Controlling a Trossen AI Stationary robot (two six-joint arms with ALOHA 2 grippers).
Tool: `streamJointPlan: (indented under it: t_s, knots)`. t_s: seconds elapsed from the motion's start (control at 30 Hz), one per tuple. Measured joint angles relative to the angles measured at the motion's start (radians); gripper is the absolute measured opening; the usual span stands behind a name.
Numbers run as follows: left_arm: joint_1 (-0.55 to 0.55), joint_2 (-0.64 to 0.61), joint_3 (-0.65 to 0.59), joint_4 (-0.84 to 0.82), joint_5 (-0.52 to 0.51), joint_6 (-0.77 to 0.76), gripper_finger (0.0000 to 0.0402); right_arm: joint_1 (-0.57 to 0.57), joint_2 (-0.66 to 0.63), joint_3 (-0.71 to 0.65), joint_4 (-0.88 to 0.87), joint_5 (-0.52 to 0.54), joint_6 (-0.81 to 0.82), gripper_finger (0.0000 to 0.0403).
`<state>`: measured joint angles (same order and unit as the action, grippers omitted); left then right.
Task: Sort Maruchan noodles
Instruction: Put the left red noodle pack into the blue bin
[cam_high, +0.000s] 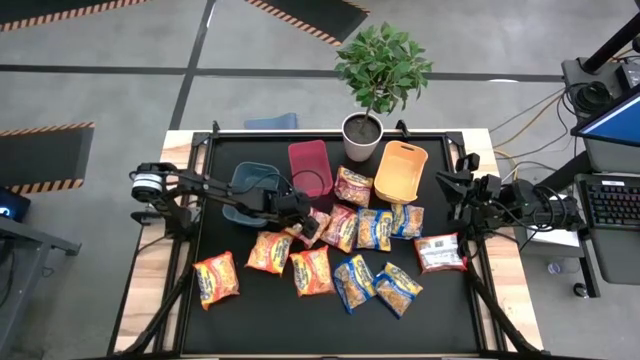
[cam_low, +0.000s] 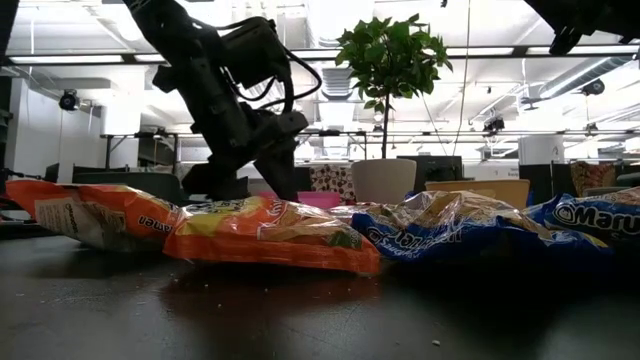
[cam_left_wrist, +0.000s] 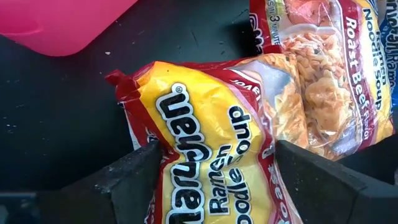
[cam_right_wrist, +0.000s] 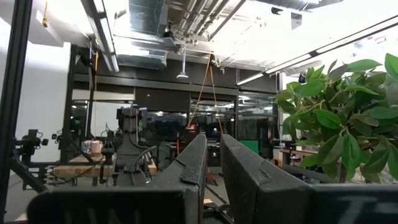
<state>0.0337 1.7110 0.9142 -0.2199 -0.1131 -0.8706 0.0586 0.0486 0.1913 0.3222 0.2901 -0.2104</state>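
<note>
Your left gripper (cam_left_wrist: 211, 171) has its fingers spread wide on either side of a red-and-yellow noodle packet (cam_left_wrist: 205, 149), down at the table near the middle of the black mat (cam_high: 240, 315), just in front of the red bin (cam_high: 311, 165) and teal bin (cam_high: 250, 182). The other packets (cam_high: 345, 262) lie scattered across the mat. Your right gripper (cam_right_wrist: 213, 158) waits at the table's right edge, fingers nearly together, holding nothing.
</note>
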Motion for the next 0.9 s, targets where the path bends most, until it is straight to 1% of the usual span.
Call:
streamJointPlan:
  t_s: [0.13, 0.37, 0.5, 0.7, 0.9]
  knots:
    - [-0.005, 0.0, 0.0, 0.0, -0.004, 0.0, 0.0248, 0.0, 0.0, 0.0, 0.0, 0.0, 0.0, 0.0038]
    - [-0.014, -0.002, 0.0, -0.003, -0.013, 0.001, 0.0156, 0.0, 0.0, 0.0, 0.0, 0.0, 0.0, 0.0038]
    - [-0.017, -0.008, 0.0, -0.004, -0.013, 0.009, 0.0117, 0.0, 0.0, 0.0, 0.0, 0.0, -0.003, 0.0038]
    - [-0.021, -0.027, -0.003, -0.009, -0.014, 0.04, 0.0087, 0.0, 0.0, 0.0, 0.0, 0.0, -0.003, 0.0038]
    - [-0.041, -0.063, -0.001, -0.032, -0.005, 0.197, 0.0079, 0.0, 0.0, 0.0, 0.001, 0.0, -0.003, 0.0038]
